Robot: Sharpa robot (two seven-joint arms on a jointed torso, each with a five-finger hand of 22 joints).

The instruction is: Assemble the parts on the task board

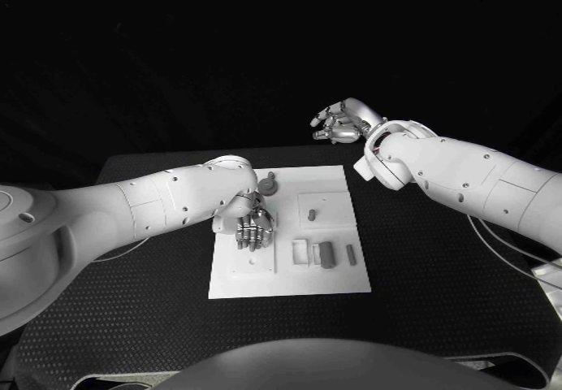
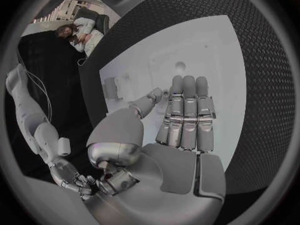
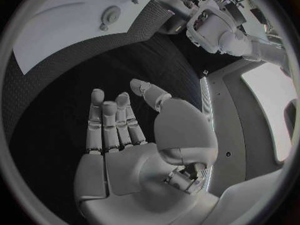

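Head view: board [image 1: 240, 280] at frame centre; grey parts [image 1: 326, 253] at its lower right; left hand [image 1: 254, 226] over its left half, fingers closed on a small part; right hand [image 1: 339, 122] at upper right, fingers loosely curled, empty.
Left wrist view: left hand [image 2: 181, 120] above board [image 2: 206, 55], holding a small part.
Right wrist view: right hand [image 3: 125, 135] loosely curled beyond table's far edge, empty; board [image 3: 62, 25] at upper left.

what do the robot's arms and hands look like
Both arms are smooth white shells with rounded segments and small dark screw dots. The left hand and right hand are silver metal with segmented fingers and darker joints. A bulky white cuff sits at each wrist. Thin pale cables trail beside the right arm near the table edge.
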